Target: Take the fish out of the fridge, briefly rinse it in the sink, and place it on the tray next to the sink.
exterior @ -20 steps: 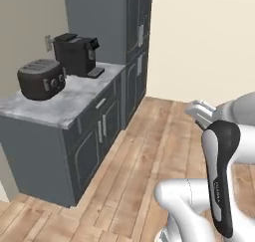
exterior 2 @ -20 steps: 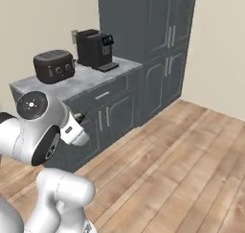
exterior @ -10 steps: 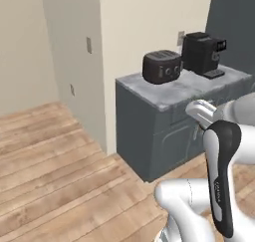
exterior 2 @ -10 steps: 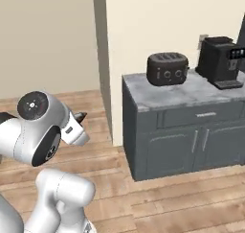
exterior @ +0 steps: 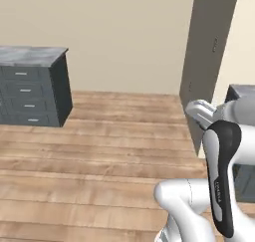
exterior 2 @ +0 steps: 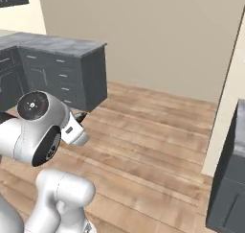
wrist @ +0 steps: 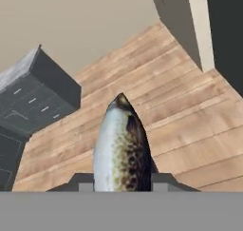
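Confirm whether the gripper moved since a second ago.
No: the gripper sits at the same spot beside the arm's round dark joint cap; only the surroundings swung past.

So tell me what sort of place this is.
Most likely a home kitchen: dark grey drawer cabinets with a grey marbled countertop stand against a beige wall, over light wooden plank flooring, and the end effector holds a speckled silvery fish.
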